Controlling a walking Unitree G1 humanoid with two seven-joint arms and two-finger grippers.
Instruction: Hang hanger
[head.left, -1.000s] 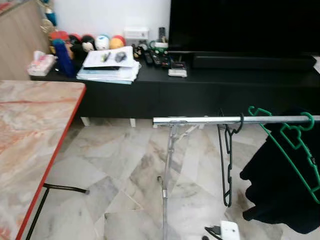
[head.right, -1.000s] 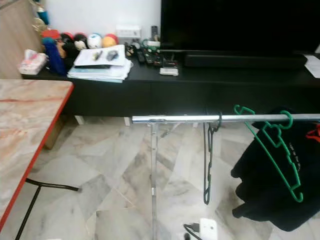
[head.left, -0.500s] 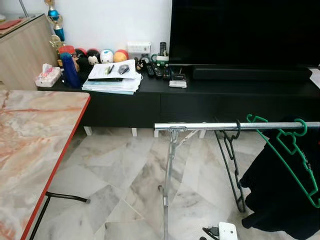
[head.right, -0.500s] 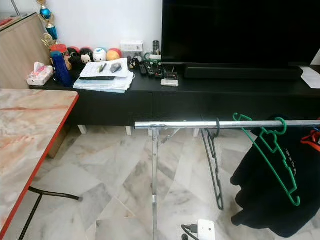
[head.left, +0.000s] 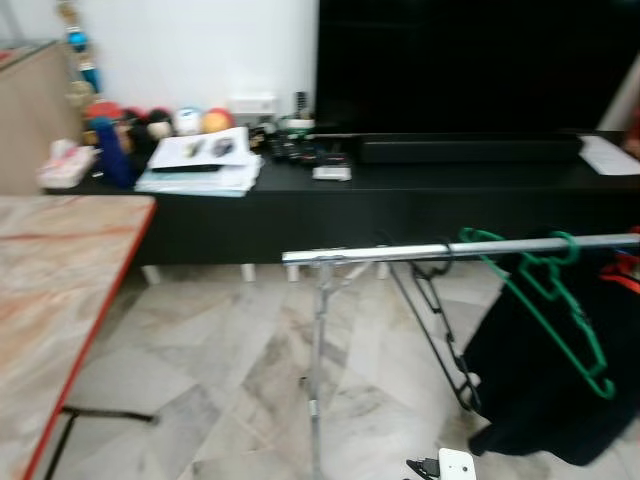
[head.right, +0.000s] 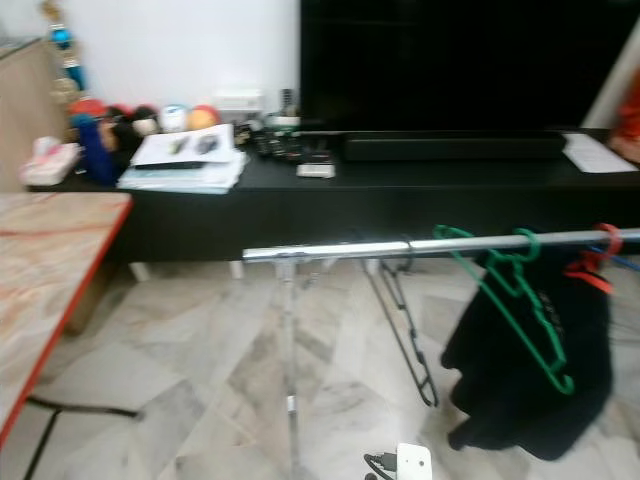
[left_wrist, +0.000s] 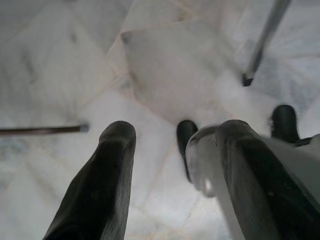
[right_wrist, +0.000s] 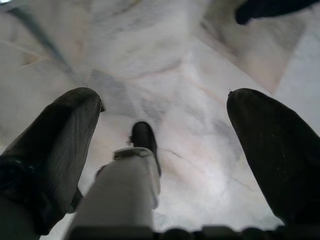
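Marble floor is filling the space under both idle arms you are looking along: the left gripper and the right gripper are hanging with fingers spread apart, holding nothing. Farther out, a chrome clothes rail is carrying a black hanger, tilted, beside a green hanger and what is probably a black garment. Beyond, a black TV console is lining the wall.

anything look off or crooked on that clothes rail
Yes: the black hanger hooked on the silver rail slants sideways instead of hanging straight down. The green hanger beside it also sits tilted, against the black garment.
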